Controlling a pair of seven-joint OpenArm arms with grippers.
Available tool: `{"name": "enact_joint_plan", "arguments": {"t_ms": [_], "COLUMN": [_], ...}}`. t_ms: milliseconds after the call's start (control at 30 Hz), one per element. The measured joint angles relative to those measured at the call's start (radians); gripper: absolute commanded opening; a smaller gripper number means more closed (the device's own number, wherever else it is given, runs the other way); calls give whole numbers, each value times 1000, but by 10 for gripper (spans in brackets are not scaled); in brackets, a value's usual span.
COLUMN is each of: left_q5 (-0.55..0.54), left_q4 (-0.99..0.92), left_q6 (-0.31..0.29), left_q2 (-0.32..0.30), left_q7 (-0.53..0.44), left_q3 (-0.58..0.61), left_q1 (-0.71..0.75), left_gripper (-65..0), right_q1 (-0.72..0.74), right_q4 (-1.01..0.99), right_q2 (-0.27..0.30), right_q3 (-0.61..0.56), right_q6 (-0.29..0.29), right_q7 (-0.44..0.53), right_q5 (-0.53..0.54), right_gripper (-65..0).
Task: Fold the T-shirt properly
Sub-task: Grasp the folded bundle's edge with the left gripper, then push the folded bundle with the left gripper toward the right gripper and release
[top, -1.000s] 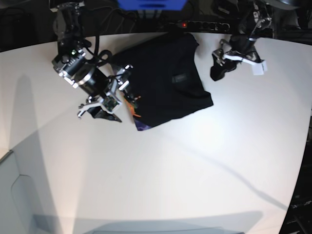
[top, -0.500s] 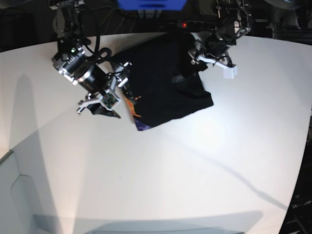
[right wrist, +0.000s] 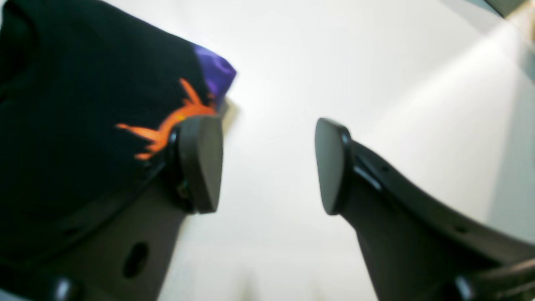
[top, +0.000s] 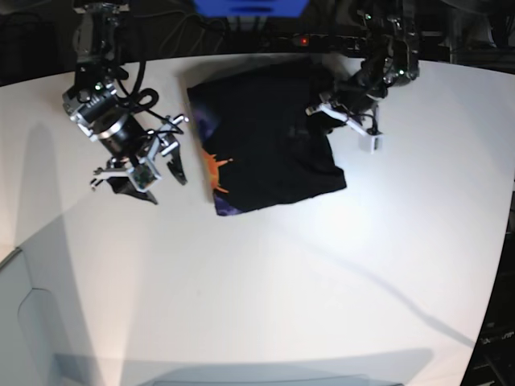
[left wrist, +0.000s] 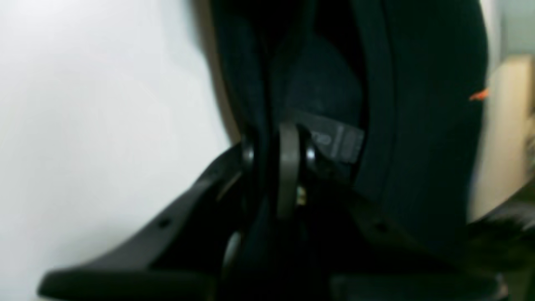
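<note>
The black T-shirt (top: 265,133) lies folded into a rough rectangle at the back middle of the white table (top: 265,273), its orange-and-purple print (top: 217,173) at the near left edge. My left gripper (top: 319,115) sits on the shirt's right edge. In the left wrist view it (left wrist: 271,163) is shut on a fold of black cloth (left wrist: 418,125), close to a dark label (left wrist: 339,140). My right gripper (top: 154,181) is open and empty, to the left of the shirt. In the right wrist view it (right wrist: 265,165) hangs over bare table beside the print (right wrist: 175,121).
A power strip with a red light (top: 302,40) and a blue object (top: 249,6) lie past the table's back edge. A pale grey panel (top: 20,322) stands at the near left corner. The table's right edge (top: 503,241) curves close by.
My left gripper has moved in from the right onto the shirt's right edge and shut on it. My right gripper has drawn back to the left, off the shirt.
</note>
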Motion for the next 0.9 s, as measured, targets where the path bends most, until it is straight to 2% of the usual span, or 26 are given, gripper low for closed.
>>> {"name": "enact_joint_plan", "arguments": {"t_ms": [167,300,433,567,633,733,800,900], "left_q5": [136,193,203,204,243,290,372,552], "left_q4": [-18,-90,-190,-293,-339,-405,-443,-494], "left_q6": [-1,-4,-8,-29,-99,-243,-318,-418], "left_q2": [-134,-227,-248,-234,-203,-156,-115,-48], "left_q7": [-1,-16,-24,-41,-68,-132,-167,-236], "left_q3": [238,473,706,917,1000,1087,1123,1149], "left_q1": [-147,-335,-543,-742,-818,-880,-903,-924], "left_gripper": [-650,-650,-650,-650,-650,-650,-650,-650], "right_q1": [2,8,8,5,3,2,2,0], "right_q4": [0,0,0,0,0,0,0,0], "right_q2": [-4,-48,-74,-91,-103,-122,-138,-143], "right_q3": [91,182,264,329,356,397,424,436], "right_q6": [0,-1,0,0,0,0,0,0], "right_q7": [3,2,1,2,2,4,2,2], "right_q5": [3,3,0,0,1,1,1,0], "right_gripper": [-296,-296,-296,-296,-297,-297,-297,-298]}}
